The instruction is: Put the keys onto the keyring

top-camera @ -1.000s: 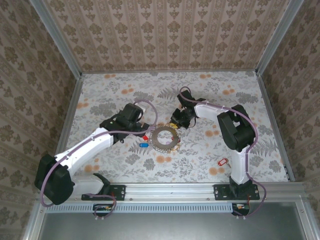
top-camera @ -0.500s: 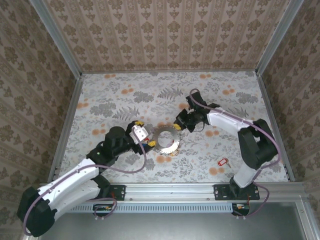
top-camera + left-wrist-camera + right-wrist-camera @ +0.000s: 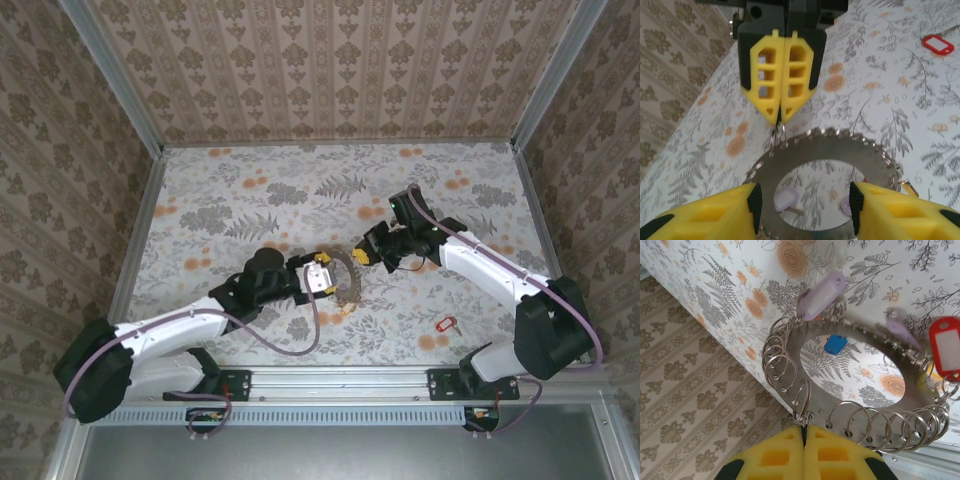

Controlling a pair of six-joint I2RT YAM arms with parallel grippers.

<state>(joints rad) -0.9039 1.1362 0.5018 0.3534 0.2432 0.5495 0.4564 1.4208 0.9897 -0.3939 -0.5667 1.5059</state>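
The keyring (image 3: 855, 407) is a grey metal disc with a round hole, its rim strung with wire loops. My right gripper (image 3: 804, 429) is shut on one small loop at the disc's edge and holds it tilted up off the table. Purple (image 3: 821, 295) and red (image 3: 945, 347) keys hang at its far rim. A blue key (image 3: 835, 344) shows through the hole, lying on the table. My left gripper (image 3: 805, 207) stands open, one finger to each side of the keyring's (image 3: 825, 150) hole. From above, both grippers (image 3: 322, 275) (image 3: 365, 255) meet at the keyring (image 3: 348, 272).
A loose red key (image 3: 446, 323) lies on the flowered tablecloth near the right arm's base; it also shows far off as a red tag (image 3: 938, 44). Patterned walls close the table at the back and sides. A metal rail (image 3: 340, 380) runs along the front edge.
My left arm swung in from the left and now reaches the keyring, its jaws narrower than before. The right arm stretched out to the right, its shut gripper still at the ring's rim.
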